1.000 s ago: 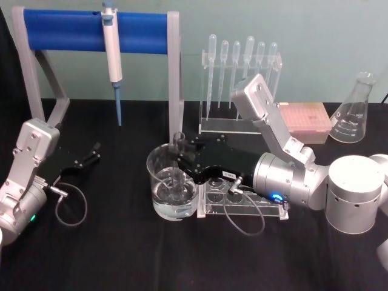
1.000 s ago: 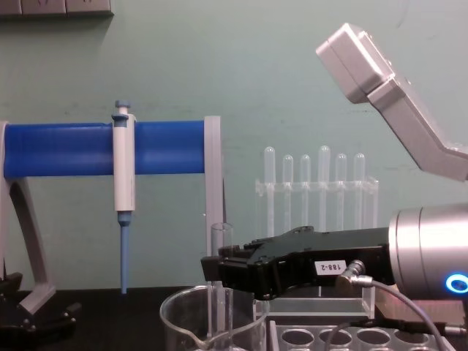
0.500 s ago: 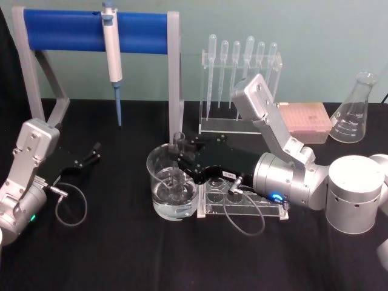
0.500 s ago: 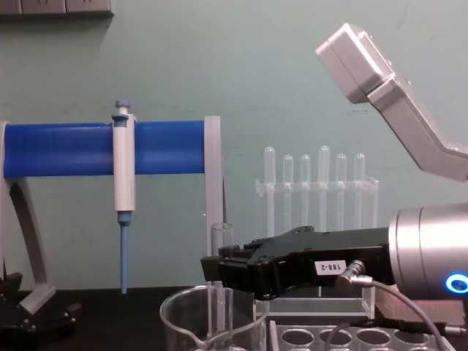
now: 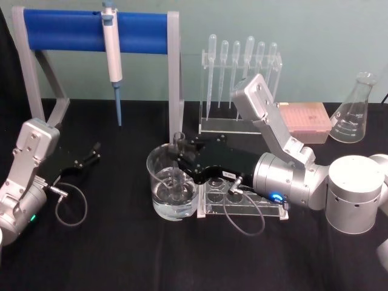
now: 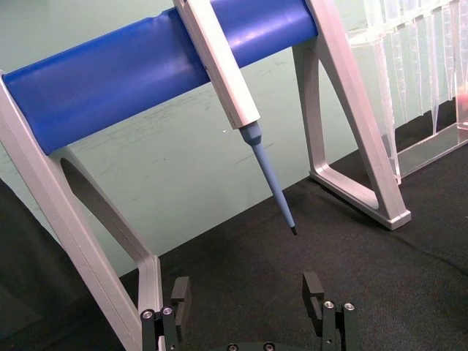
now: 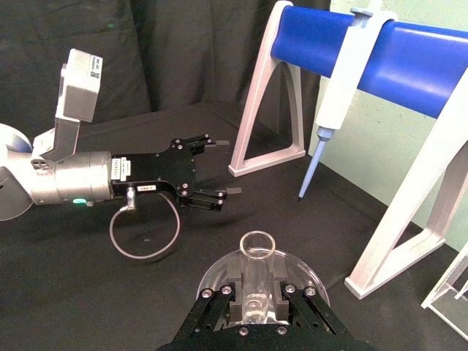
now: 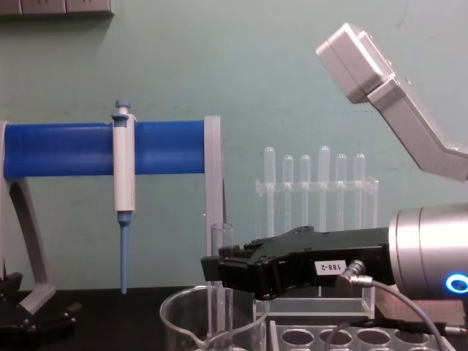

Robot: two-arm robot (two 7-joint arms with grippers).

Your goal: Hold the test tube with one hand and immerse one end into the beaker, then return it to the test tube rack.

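**Right claw holds the test tube upright in the beaker**

The right claw (image 5: pixel 179 162) is clamped on the test tube (image 5: pixel 178 140). The tube stands upright with its lower end dipped in clear liquid inside the beaker (image 5: pixel 156 182). The beaker sits mid-bench (image 5: pixel 121 254), just beside the test tube rack (image 5: pixel 260 211) on its right. The left claw (image 5: pixel 94 153) rests near the bench's left side, fingers spread wide and holding nothing.

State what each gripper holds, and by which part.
Right gripper: the test tube, clamped just below its rim, lower end in the beaker. Left gripper: nothing, open.
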